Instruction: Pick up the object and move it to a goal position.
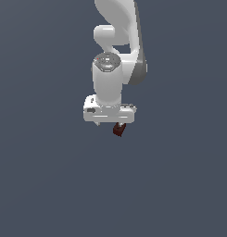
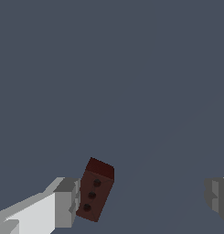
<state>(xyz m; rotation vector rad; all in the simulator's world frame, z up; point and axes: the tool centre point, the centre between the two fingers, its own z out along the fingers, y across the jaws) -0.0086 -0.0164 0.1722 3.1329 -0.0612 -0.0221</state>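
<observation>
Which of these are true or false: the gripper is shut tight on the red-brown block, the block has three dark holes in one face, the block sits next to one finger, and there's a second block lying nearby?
1. The gripper is shut tight on the block. False: in the wrist view the fingers stand wide apart, with a broad gap between the block and the far finger.
2. The block has three dark holes in one face. True: they run in a row along its long face.
3. The block sits right beside one finger. True, though actual contact cannot be confirmed.
4. A second block lies nearby. False: only one block shows in either view, below the gripper in the exterior view.
</observation>
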